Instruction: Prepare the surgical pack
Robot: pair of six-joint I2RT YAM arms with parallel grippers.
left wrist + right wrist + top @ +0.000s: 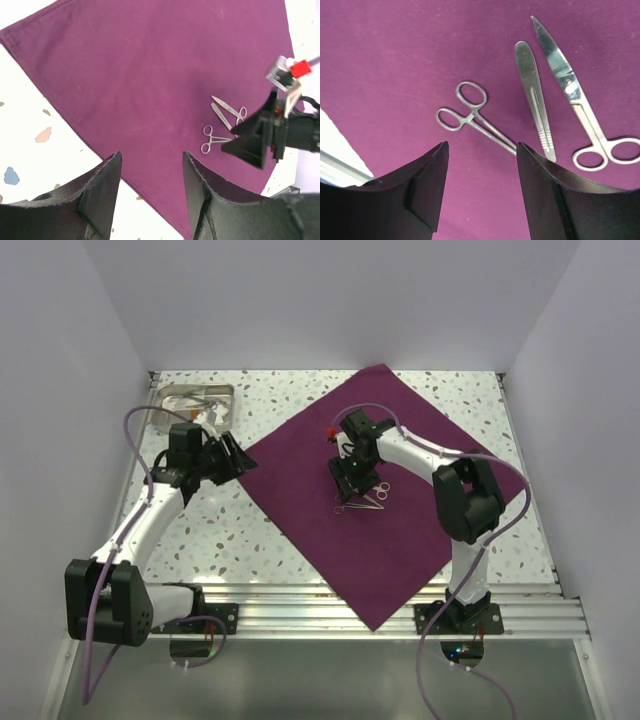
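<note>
The surgical pack's deep purple cloth [330, 540] lies spread flat as a diamond-set square on the speckled table, its near corner over the front rail. On it lie steel forceps [475, 117], a scalpel handle [535, 100] and scissors [575, 95], side by side; they also show in the left wrist view, forceps [212, 140] and scissors [230, 109]. My right gripper [482, 147] is open and empty, just above the cloth beside the forceps' tips; from above it sits mid-cloth [350, 480]. My left gripper [151, 157] is open and empty at the cloth's left edge [232, 458].
A metal tray [198, 400] with a few instruments stands at the back left, behind the left arm. White walls close in the table on three sides. A metal rail [300, 605] runs along the near edge.
</note>
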